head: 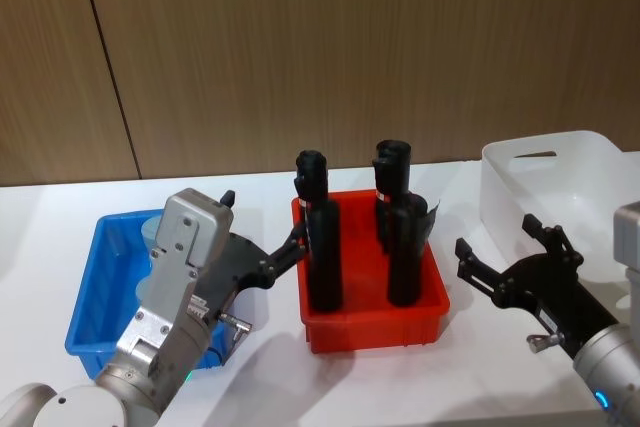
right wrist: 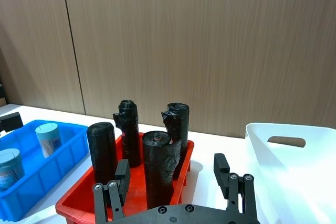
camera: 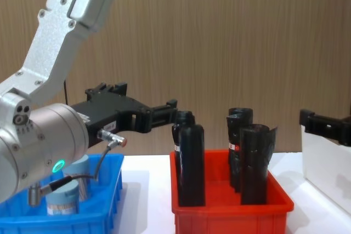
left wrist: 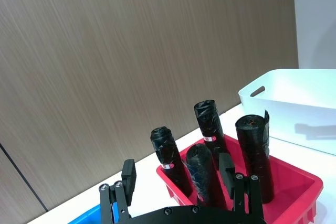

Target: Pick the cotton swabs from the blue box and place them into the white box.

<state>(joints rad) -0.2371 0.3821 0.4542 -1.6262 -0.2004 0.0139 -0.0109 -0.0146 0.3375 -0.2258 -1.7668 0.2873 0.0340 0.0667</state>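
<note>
Table: carrying three bins in a row, red bin in the middle.
White box: right of the red bin, open top up, likely waiting to receive the jars.
Blue box: left of the red bin.
Left hand: spread, empty, raised left of the red bin, probably poised for a pick.
Right hand: spread, empty, right of the red bin.
Black rolls: upright inside the red bin.
Cotton swabs: in the blue box, left of the red bin; upright, long axis vertical, lids up.

A brown wooden wall stands behind a white tabletop. A thin dark line runs down the wall between two boards.
</note>
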